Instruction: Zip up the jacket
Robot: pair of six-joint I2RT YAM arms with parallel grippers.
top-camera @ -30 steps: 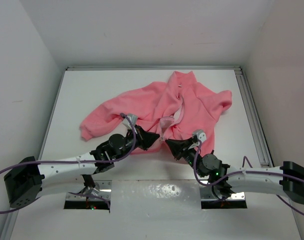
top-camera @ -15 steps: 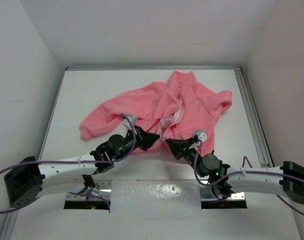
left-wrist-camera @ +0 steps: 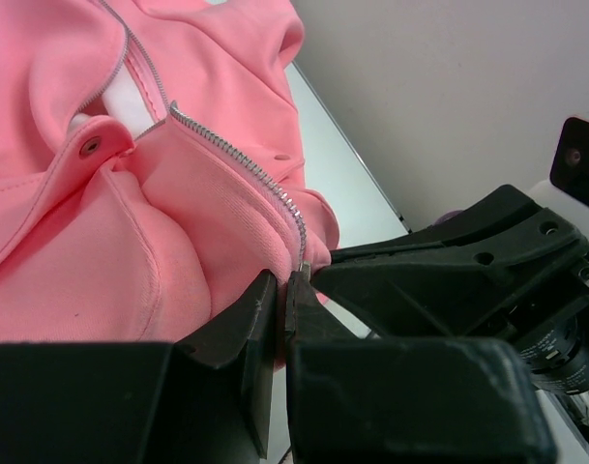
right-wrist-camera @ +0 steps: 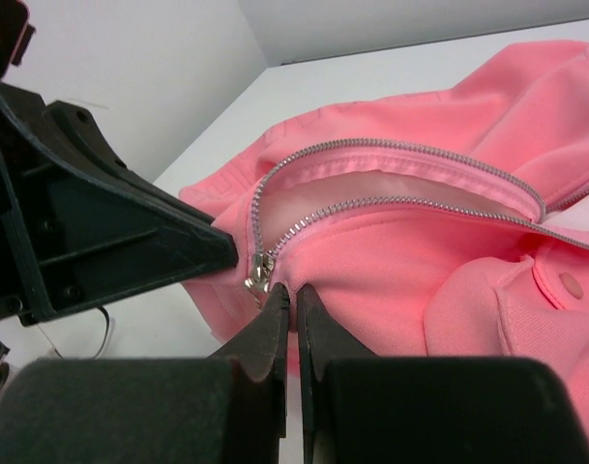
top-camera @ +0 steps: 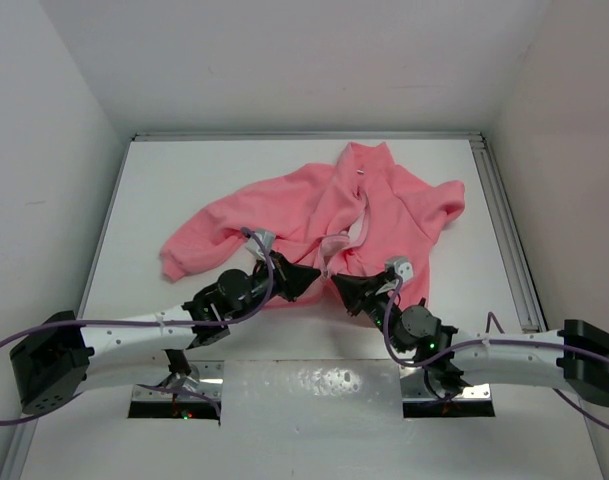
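Note:
The salmon-pink jacket (top-camera: 384,205) lies spread on the white table, its front open and the zipper unjoined. Both grippers meet at its near hem. My left gripper (top-camera: 314,275) is shut on the lower end of one zipper edge (left-wrist-camera: 292,282), whose metal teeth (left-wrist-camera: 238,159) run up and away. My right gripper (top-camera: 336,283) is shut on the hem fabric (right-wrist-camera: 292,290) right beside the metal slider (right-wrist-camera: 260,271). Above the slider the two rows of teeth (right-wrist-camera: 410,147) stand apart. Each wrist view shows the other gripper's black fingers close by.
The white table (top-camera: 184,180) is walled in on the left, back and right, with a metal rail (top-camera: 509,230) along its right edge. One sleeve (top-camera: 199,240) stretches left. A pocket snap (left-wrist-camera: 89,147) sits near the zipper.
The right arm has edged slightly left toward the left gripper. Both grips and the jacket look the same.

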